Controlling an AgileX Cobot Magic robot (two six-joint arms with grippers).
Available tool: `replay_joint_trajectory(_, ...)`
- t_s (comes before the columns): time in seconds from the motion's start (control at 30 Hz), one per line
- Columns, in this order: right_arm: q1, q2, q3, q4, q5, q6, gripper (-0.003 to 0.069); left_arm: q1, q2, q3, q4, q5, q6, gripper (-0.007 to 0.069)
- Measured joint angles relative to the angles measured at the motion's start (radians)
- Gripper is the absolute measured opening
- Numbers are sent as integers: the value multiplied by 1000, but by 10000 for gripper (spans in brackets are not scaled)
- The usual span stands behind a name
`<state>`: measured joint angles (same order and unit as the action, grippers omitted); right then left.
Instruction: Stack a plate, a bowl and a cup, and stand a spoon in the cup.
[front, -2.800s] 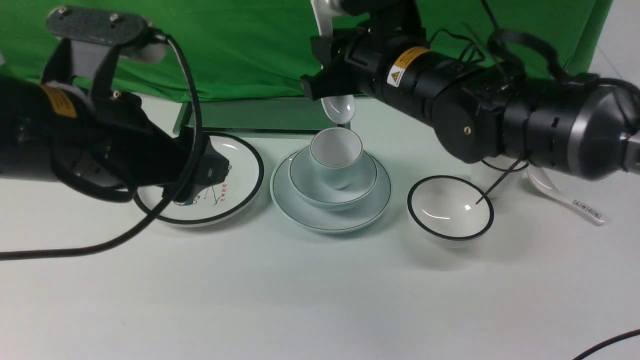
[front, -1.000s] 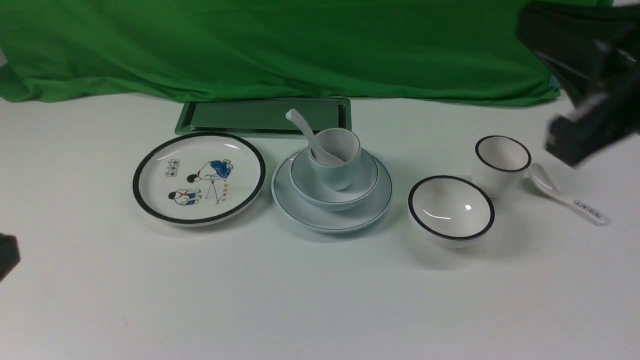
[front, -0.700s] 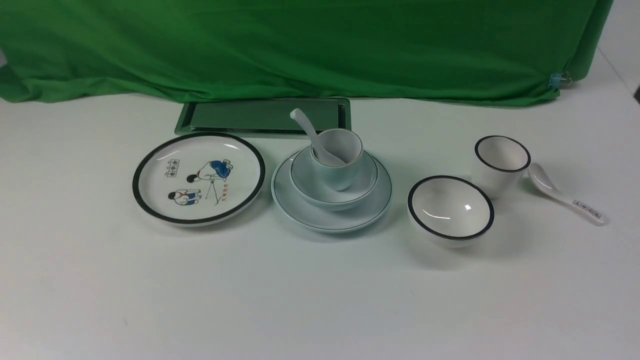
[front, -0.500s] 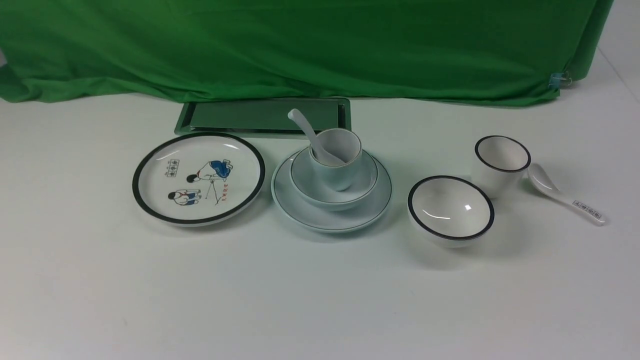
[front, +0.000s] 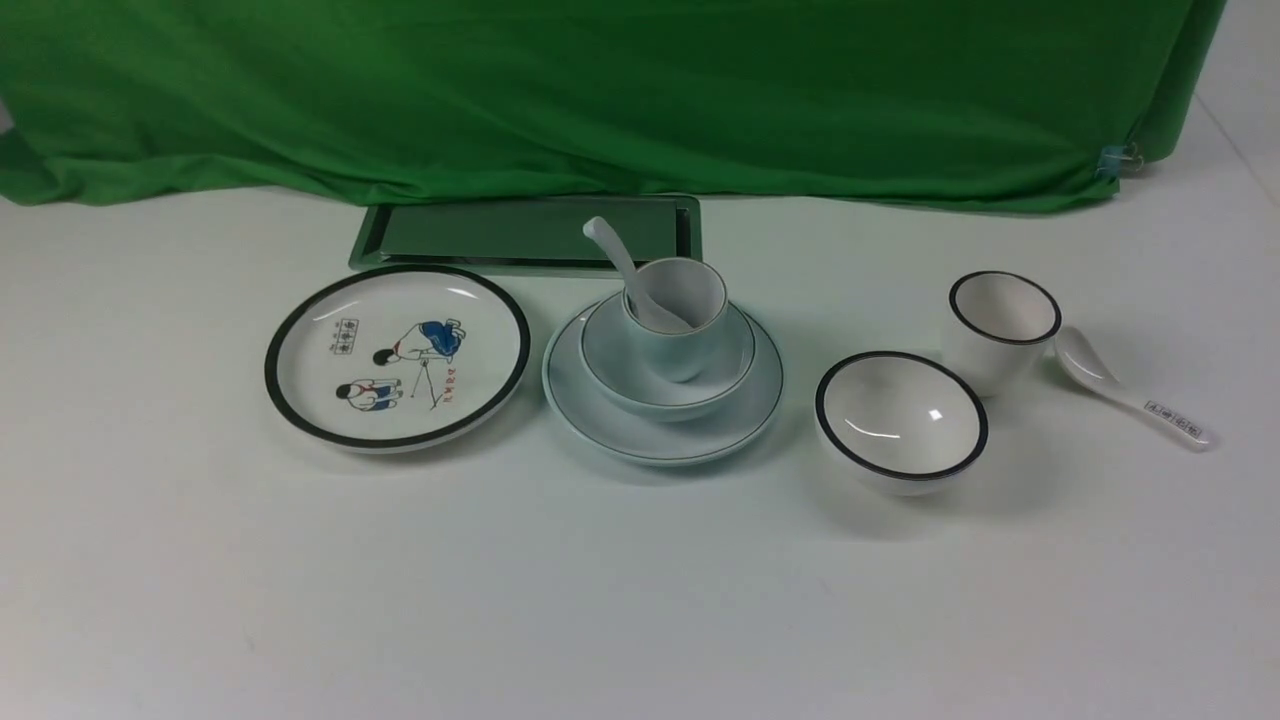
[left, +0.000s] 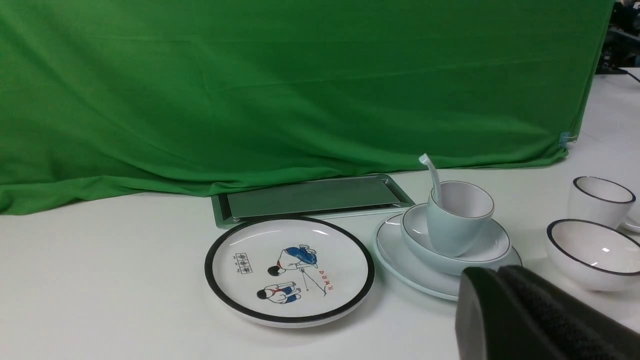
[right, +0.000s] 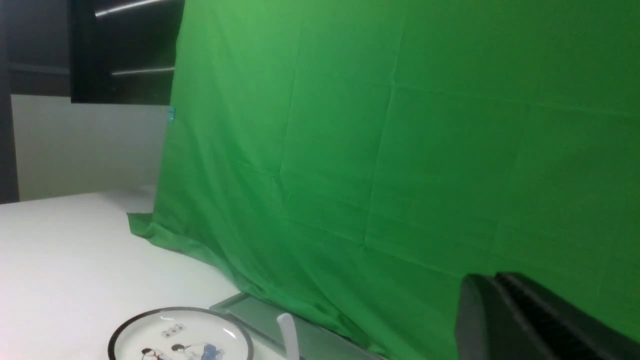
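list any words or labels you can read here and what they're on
No text here can be read well enough to quote.
cartoon plate, boxed print above the figures: too blurred to read.
cartoon plate, red characters beside the figures: too blurred to read.
marked spoon, dark print on its handle: too small to read.
Nothing else in view carries text.

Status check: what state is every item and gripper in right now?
plate: flat, bottom of the stack.
bowl: upright, on the plate.
cup: standing in the bowl.
spoon: scoop in the cup, handle leaning out.
cartoon plate: flat, empty.
black-rimmed bowl: upright, empty.
black-rimmed cup: upright, empty.
marked spoon: lying beside the black-rimmed cup.
tray: empty.
left gripper: shut, empty.
right gripper: shut, empty.
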<state>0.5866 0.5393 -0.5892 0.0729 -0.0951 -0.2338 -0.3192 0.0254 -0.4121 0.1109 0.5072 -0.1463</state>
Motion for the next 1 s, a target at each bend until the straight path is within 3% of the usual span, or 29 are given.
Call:
replay_joint_trajectory(0.17,-37,-85,88,0,52,8,13,0,0,0,0,-4,0,-33)
replay_joint_trajectory(0.37,-237,-264,349,-81,104,152,10,0,0,0,0,-4,0,-33)
replay_joint_trajectory(0.47,-383,-394,489,-171,182,296,10,0,0,0,0,-4,0,-33)
replay_joint_trajectory(0.63,-523,-495,593,-190,280,356,10,0,0,0,0,-4,-1,-33)
replay_joint_trajectory(1.0,-579,-540,598,-185,315,368,10,0,0,0,0,-4,-1,-32)
